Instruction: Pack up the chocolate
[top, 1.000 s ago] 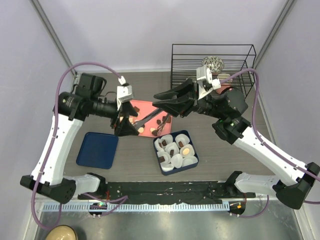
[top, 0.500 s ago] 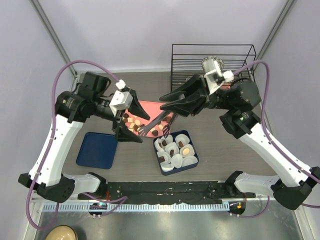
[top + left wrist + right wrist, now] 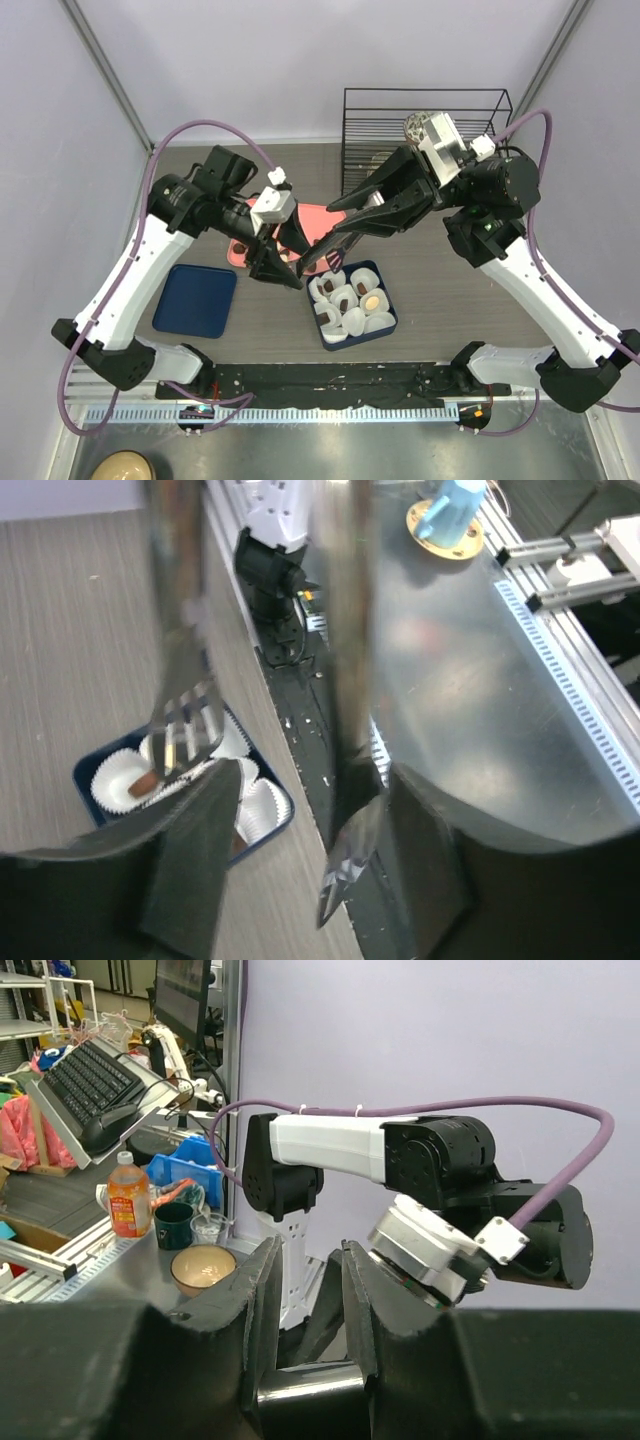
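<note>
Empty tongs for carrying chocolate to the box (image 3: 385, 300)

Small, light, probably slippery; we'd pinch its sides gently. Right hand (image 3: 305, 1300) clamps the tongs (image 3: 318, 255); left hand's (image 3: 285, 265) fingers apart.

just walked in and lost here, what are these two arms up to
They are packing chocolate. The right pincer is shut on tongs, whose tips are apart and empty, high above the table. The left pincer hovers close by the tongs' tips, jaws apart. Several cups in the box already hold pieces. The pink tray lies behind, mostly hidden by the arms.
</note>
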